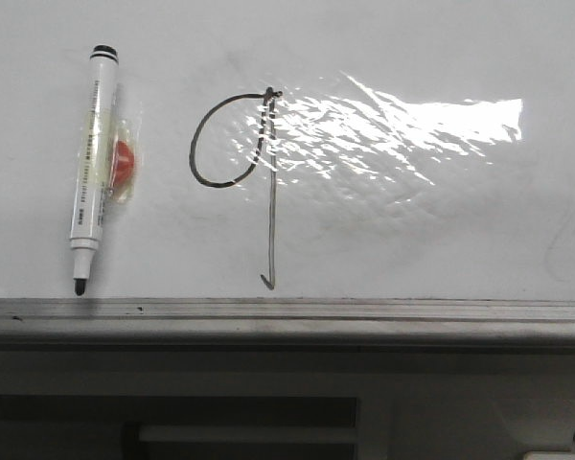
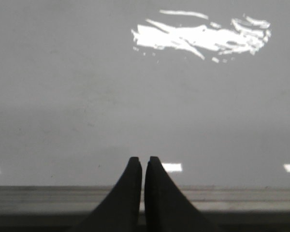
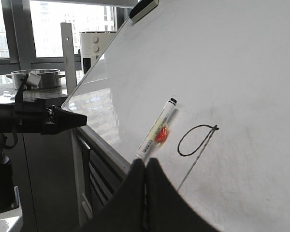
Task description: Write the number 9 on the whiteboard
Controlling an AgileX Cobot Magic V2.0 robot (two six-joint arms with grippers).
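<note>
A large glossy whiteboard is filling the front view, with a bright patch of glare shining across its wrinkled film and a grey rail running along its bottom edge. One number 9 is standing on the board left of centre: its round loop is sitting at the top left, and its long stem is running straight down, nearly vertical, ending in a small hook turning left just above the rail. One marker is hanging on the board to the left of the figure, well apart from it, its long axis almost upright, cap up and tip pointing down, just above the rail; something red is showing behind tape at its middle. The left gripper is facing bare board with its two fingers pressed nearly together, clenched on nothing. The right gripper is likewise closed and empty, looking along the board toward the marker and the figure. In that view the other arm is reaching in from the left.
</note>
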